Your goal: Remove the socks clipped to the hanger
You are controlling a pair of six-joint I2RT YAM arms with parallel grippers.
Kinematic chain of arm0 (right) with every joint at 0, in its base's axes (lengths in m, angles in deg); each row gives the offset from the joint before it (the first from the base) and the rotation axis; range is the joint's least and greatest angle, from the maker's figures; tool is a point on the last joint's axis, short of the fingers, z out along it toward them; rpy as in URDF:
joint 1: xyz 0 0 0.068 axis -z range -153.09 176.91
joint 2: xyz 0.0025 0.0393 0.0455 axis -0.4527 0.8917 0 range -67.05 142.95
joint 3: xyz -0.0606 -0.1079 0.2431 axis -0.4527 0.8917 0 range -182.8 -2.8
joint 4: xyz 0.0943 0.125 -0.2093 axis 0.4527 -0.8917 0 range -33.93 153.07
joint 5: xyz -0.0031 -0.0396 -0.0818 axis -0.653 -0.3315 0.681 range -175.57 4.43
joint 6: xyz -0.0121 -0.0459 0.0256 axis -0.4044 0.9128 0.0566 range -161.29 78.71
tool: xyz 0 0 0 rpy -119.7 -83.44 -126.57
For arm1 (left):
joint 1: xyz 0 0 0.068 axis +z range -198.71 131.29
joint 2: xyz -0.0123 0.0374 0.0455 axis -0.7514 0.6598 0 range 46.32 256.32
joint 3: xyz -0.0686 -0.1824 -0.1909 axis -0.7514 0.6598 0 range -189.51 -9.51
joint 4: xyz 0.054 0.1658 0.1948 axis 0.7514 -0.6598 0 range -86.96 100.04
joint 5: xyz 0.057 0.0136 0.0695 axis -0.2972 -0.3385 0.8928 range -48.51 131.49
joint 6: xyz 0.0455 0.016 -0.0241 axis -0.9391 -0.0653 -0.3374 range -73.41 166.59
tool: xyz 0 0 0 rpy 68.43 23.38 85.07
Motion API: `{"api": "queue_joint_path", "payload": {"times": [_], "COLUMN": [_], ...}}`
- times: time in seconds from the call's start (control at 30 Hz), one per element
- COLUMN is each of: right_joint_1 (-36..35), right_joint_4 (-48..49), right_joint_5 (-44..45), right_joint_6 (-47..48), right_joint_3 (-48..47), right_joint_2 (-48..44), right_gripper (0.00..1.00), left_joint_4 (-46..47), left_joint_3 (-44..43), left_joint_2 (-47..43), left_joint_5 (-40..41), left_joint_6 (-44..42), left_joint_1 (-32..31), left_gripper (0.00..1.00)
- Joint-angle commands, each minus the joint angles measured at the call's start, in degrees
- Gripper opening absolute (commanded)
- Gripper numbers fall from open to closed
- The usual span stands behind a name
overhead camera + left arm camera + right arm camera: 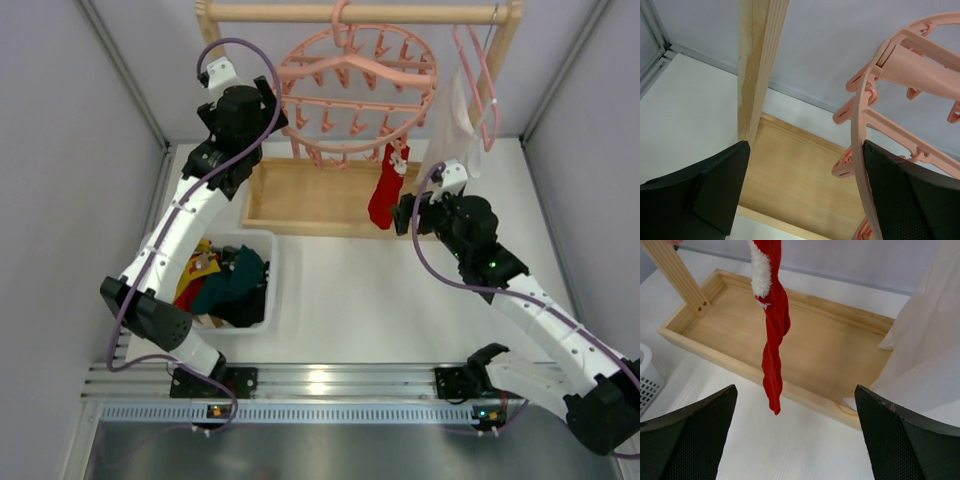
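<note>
Attention on the round pink hanger (355,70), hooked over the rail (300,13) of the wooden rack so its clips dangle free. One red sock (384,195) hangs from a clip (398,152) on the near right side of the ring, twisted and limp, its toe hanging above the front lip of the rack's tray (805,355).

Over on the left, the basket (262,245) on the worktop (350,300) holds a heap of socks (225,280) in red, yellow and teal. That looks like the drop-off spot, which would make the red sock the last one to come off.

The left gripper (805,147) is up at the ring's left side with its fingers spread wide. The pink rim passes between them, close against one finger, though I can't tell if it touches. My read is that it's placed there to steady the hanger against swinging.

The right gripper (795,390) sits low, just beside the sock's lower end. Its fingers are also wide apart with nothing between them, and the toe hangs ahead of the gap, lined up for a pinch and a downward tug.

To the right, a white cloth (925,340) on a slim hanger (482,85) hangs near that arm, and it's easy to snag.

Brands, labels, writing? None readable anywhere.
</note>
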Motion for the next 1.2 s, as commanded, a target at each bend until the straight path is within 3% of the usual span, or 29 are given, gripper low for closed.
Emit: {"api": "queue_joint_path", "payload": {"times": [0.0,0.4,0.67,0.77,1.0,1.17], "right_joint_1": [1.55,5.94,7.26,7.53,7.53,7.53], "right_joint_4": [1.72,11.56,14.11,14.73,23.85,28.61], "right_joint_5": [-2.62,-10.27,-9.47,-13.07,-26.25,-29.16], "right_joint_6": [3.06,4.55,7.01,7.45,2.98,0.95], "right_joint_3": [-3.7,-4.49,-4.05,-4.23,-2.21,-2.82], "right_joint_2": [3.95,13.72,14.51,15.83,19.61,24.35], "right_gripper": [0.96,0.95,0.95,0.94,0.84,0.76], "left_joint_4": [2.17,2.17,2.08,2.17,2.17,2.17], "left_joint_3": [-3.02,-6.53,-7.85,-8.29,-8.29,-8.29], "left_joint_2": [1.08,2.93,4.33,4.6,4.51,4.68], "left_joint_5": [-0.64,-0.99,-1.26,-1.61,-1.87,-1.7], "left_joint_6": [-1.18,-3.2,-3.9,-3.99,-3.73,-4.17], "left_joint_1": [0.6,1.3,1.92,2.01,2.1,2.1], "left_gripper": [0.97,0.98,0.98,0.98,0.98,0.98]}}
